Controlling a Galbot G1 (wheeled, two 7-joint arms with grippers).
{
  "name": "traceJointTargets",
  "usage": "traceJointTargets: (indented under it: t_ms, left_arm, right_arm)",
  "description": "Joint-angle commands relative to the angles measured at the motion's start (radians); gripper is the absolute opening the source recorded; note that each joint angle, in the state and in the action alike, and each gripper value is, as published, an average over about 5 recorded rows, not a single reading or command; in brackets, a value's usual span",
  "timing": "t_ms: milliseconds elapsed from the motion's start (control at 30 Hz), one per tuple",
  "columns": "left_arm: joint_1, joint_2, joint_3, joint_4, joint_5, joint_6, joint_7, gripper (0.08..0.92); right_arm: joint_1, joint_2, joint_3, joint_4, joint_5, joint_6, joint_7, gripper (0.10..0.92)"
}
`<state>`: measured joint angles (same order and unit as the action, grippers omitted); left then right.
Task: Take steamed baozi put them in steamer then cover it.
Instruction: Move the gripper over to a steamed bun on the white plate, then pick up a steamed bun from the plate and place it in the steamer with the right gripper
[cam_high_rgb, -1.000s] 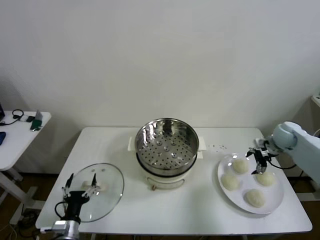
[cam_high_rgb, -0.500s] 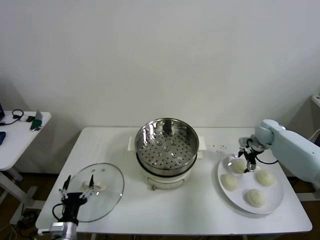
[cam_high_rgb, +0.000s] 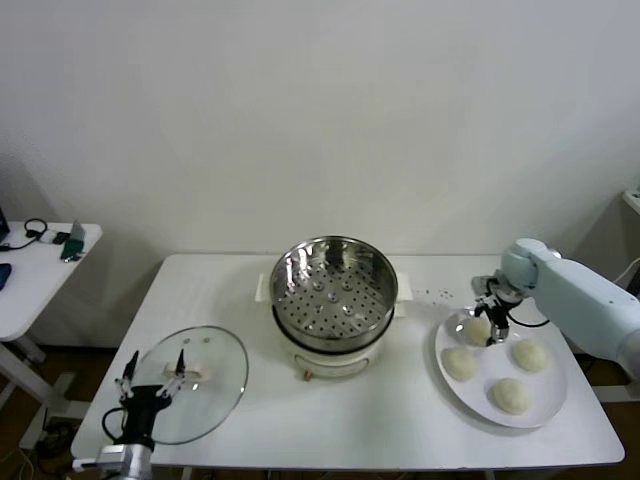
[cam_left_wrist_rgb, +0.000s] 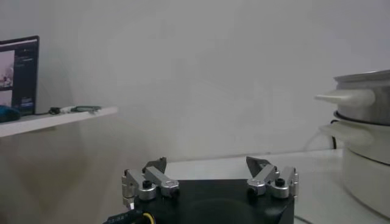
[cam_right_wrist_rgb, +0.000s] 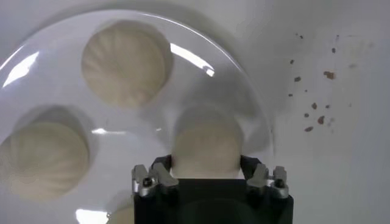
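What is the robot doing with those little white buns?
It is starting to move steamed baozi into the steamer. The right tool is down on the white plate, closing on the baozi nearest the steamer; the other three buns sit on the plate. The steamer basket has nothing in it yet. The glass cover lies on the table by the left tool, which waits open.

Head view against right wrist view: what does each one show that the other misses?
Only the head view shows the steamer, still empty, the cover lying on the table, and the left pincer open near the cover.

Only the right wrist view shows the right pincer closing on a baozi, fingers flanking it.

Both show the white plate and brown specks on the table.
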<state>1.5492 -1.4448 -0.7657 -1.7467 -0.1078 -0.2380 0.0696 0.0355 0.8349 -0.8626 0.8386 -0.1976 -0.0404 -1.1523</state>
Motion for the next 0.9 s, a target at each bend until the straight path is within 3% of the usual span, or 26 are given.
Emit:
traceJointTargets:
  t_ms: [33,233,467,900]
  left_arm:
    - [0.000,0.001,0.000,0.002,-0.004,-0.001,0.000,0.823]
    - [0.004,0.003,-0.001,0.001,-0.013,-0.001,-0.001,0.823]
    - [0.011,0.010,-0.003,-0.002,-0.022,0.000,-0.002,0.823]
    - [0.031,0.017,0.006,-0.028,-0.036,0.009,-0.016,0.823]
  right_arm:
    - [0.006,0.010,-0.006,-0.007,-0.001,0.007,0.000,0.673]
    - [0.091,-0.027,-0.082,0.064,0.060,0.023,-0.002,0.674]
    - [0.402,-0.056,-0.348,0.216,0.176,0.114,-0.020,0.677]
    - [0.806,0.191,-0.577,0.300,0.234,0.306,-0.044,0.681]
